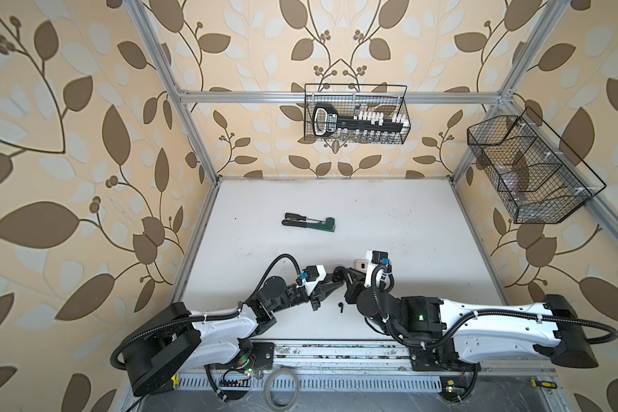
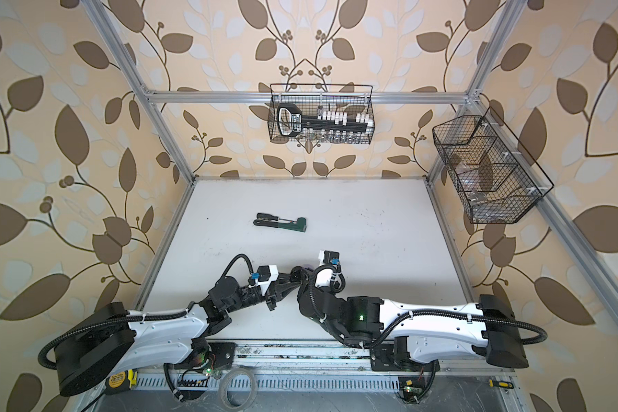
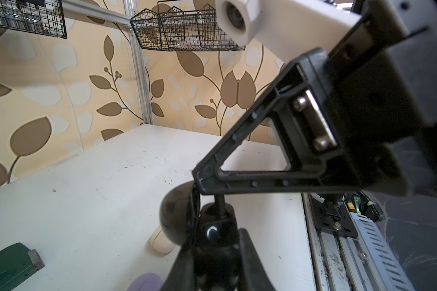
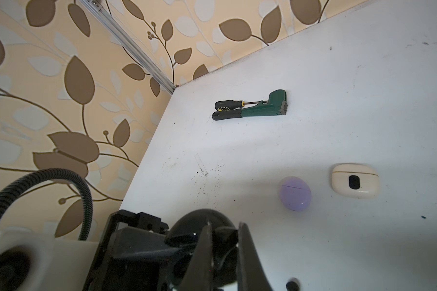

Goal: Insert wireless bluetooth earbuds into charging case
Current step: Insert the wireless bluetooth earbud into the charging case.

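An open black charging case (image 3: 213, 228) sits between the fingers of my left gripper (image 3: 217, 234), which is shut on it, with the round lid (image 3: 173, 219) standing to one side. My right gripper (image 4: 223, 228) is shut on a black earbud (image 4: 225, 238) and holds it right over the case's base; its stem (image 3: 220, 201) reaches down into the case. In a top view both grippers (image 1: 336, 280) (image 1: 345, 275) meet near the table's middle front. A second black earbud (image 1: 339, 306) lies loose on the table close by.
A closed white case (image 4: 355, 184) and a closed lilac case (image 4: 295, 193) lie just beyond the grippers. A green wrench with a screwdriver (image 1: 309, 223) lies further back on the left. Wire baskets (image 1: 355, 114) (image 1: 528, 167) hang on the walls.
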`<act>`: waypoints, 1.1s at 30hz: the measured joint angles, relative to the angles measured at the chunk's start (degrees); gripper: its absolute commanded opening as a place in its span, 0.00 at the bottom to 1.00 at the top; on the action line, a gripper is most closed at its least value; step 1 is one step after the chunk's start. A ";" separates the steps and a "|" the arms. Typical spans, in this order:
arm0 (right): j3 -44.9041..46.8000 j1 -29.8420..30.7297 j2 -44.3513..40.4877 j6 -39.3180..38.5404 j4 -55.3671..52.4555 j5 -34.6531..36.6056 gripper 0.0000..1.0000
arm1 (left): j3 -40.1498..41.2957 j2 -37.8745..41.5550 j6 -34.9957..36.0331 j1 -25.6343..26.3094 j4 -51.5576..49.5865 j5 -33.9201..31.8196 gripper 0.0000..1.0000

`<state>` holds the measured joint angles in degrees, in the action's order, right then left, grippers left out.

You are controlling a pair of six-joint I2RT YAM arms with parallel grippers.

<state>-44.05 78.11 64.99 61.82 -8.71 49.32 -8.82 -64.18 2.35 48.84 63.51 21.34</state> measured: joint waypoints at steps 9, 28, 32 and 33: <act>0.02 0.39 1.53 -0.17 1.49 -0.26 0.14 | 0.00 0.92 -1.07 0.00 -0.83 -0.81 0.00; 0.57 1.60 -7.04 -4.46 -0.68 -0.42 0.69 | 0.00 3.91 -0.98 0.02 -1.97 -0.81 0.00; 1.09 2.93 -12.33 -6.54 -1.20 -0.17 0.64 | 0.00 3.93 -0.79 0.02 -1.99 -0.83 0.00; 1.33 3.02 -13.00 -6.69 -1.22 -0.11 0.63 | 0.00 3.98 -0.76 0.02 -1.99 -0.83 0.00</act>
<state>-42.72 81.12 51.99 55.13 -9.93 49.21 -8.82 -60.20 1.58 48.86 61.52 20.51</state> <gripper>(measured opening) 0.656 0.227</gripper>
